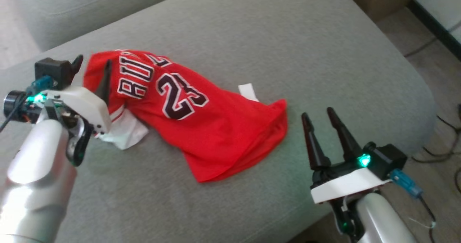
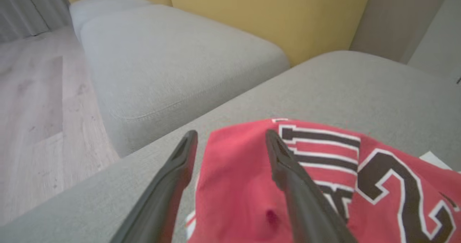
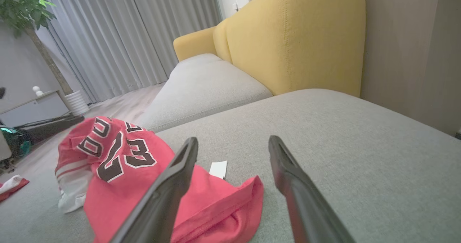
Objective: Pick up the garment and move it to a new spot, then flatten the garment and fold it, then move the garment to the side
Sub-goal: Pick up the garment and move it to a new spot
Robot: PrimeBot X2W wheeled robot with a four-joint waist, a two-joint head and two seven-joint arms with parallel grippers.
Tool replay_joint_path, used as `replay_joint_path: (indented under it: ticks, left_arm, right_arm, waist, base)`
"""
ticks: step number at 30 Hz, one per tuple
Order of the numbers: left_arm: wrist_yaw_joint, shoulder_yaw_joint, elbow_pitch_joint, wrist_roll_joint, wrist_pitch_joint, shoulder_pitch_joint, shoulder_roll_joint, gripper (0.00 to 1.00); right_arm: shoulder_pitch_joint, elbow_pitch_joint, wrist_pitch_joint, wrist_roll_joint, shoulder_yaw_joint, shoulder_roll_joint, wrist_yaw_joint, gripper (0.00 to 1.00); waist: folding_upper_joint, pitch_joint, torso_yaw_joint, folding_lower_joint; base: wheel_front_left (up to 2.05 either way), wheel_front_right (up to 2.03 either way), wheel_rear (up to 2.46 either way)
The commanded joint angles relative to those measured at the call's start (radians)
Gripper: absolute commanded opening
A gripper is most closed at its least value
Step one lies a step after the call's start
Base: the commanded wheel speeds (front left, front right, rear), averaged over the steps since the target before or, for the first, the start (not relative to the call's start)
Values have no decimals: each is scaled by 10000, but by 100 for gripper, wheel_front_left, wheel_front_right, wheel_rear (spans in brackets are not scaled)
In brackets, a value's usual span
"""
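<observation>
On the sofa cushion (image 1: 252, 37), red jersey (image 1: 187, 127), likely limp and light; best pinched at shoulder and hem edges. Left pincer (image 1: 93, 63) apart astride its edge; right pincer (image 1: 317, 113) apart.

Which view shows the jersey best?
The head view: the whole jersey lies crumpled on the cushion, number readable. The right wrist view shows it from low down, partly behind a finger; the left wrist view catches one end close up.

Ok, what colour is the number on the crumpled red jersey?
Black with a white outline, on the red mesh jersey; the head view shows it best.
</observation>
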State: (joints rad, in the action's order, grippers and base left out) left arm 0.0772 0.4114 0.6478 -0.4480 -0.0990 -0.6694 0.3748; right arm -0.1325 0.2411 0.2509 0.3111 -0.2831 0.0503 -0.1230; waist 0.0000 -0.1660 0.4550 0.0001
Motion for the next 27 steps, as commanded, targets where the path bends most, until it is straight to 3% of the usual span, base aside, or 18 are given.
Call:
replay_joint_path:
  ticks: [1,9,18,22,27]
  left_arm:
    - [-147,-512,-299,-59,365,-383,231,100]
    - [-535,-736,-1488,-274,1888,900,-127,100]
    - [-1678,-892,-3780,-347,3146,3906,-603,100]
    - [-2141,-1011,-4185,-274,3451,5216,-811,100]
    - [-2311,-1480,-4200,-473,3583,6364,-1083,100]
  right_arm:
    - [-221,-299,109,-161,-33,-1,-77,100]
    - [-83,-431,109,-991,882,-1,-77,100]
    - [422,-558,109,-2430,1963,-1,-77,100]
    - [700,-531,109,-2729,2210,-1,-77,100]
    - [862,-438,109,-2912,2351,-1,-77,100]
  waist:
    - [0,218,-477,-1]
    - [0,683,-1812,-1]
    - [0,1119,-3320,-1]
    - [0,1283,-3775,-1]
    - [0,1420,-4086,-1]
  base:
    - [0,0,0]
    - [0,0,0]
    - [0,0,0]
    - [0,0,0]
    - [0,0,0]
